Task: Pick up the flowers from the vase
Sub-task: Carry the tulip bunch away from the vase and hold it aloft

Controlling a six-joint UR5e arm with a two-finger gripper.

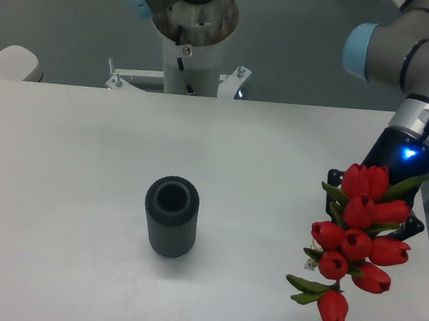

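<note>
While the hand [373,200] is clamped on the flowers [357,240], they hang below it, well apart from the vase [170,216].

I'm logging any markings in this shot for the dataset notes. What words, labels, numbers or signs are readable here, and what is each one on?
No text in this view can be read.
Small sticker with a red mark on the white robot base column: too small and blurred to read.
Glowing blue light on the arm's wrist: a light, not lettering.
Vase, flowers and table: no markings visible.
</note>
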